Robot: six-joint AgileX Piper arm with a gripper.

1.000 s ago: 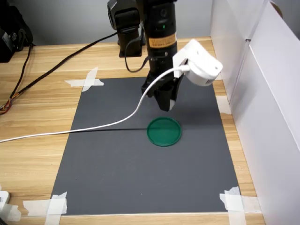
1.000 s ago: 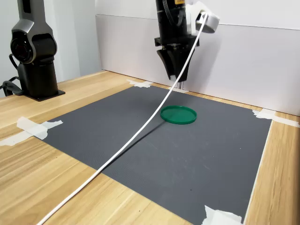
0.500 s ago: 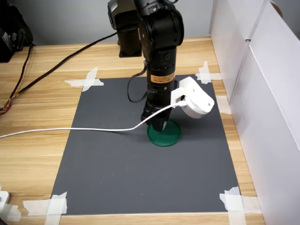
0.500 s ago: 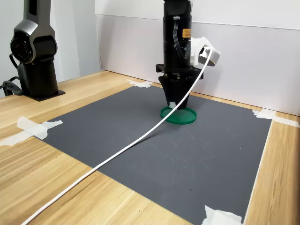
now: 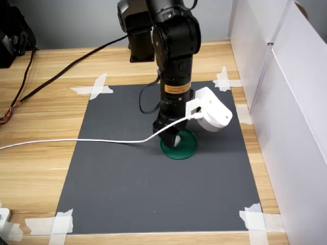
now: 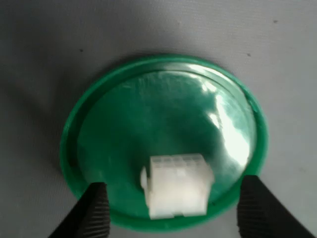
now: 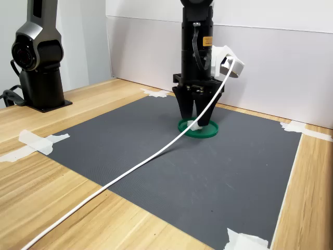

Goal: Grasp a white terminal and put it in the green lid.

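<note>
The two black fingers (image 6: 94, 210) stand spread apart in the wrist view, one on each side of the white terminal (image 6: 177, 185), and neither touches it, so the gripper (image 6: 174, 210) has let go. The terminal sits inside the green lid (image 6: 124, 119), close to the rim on the side nearest the camera, resting on the lid's shiny floor. Half a second ago the fingers were partly open and lowered into the lid; a second ago they hung well above it. Now they are parted, which suggests the placing step is done and only the retreat of the arm remains. In the second exterior view the gripper (image 7: 195, 112) stands upright over the lid (image 7: 207, 130) with a small white shape, probably the terminal (image 7: 193, 125), between its tips. In the first exterior view the gripper (image 5: 171, 138) covers part of the lid (image 5: 186, 145) and hides the terminal partly. The white camera housing (image 5: 212, 109) and its white cable (image 5: 76, 141) trail across the dark grey mat (image 5: 153, 194) taped to the wooden bench (image 5: 36, 168). The fingers, but not their tips, are cut off by the wrist view's edge.
</note>
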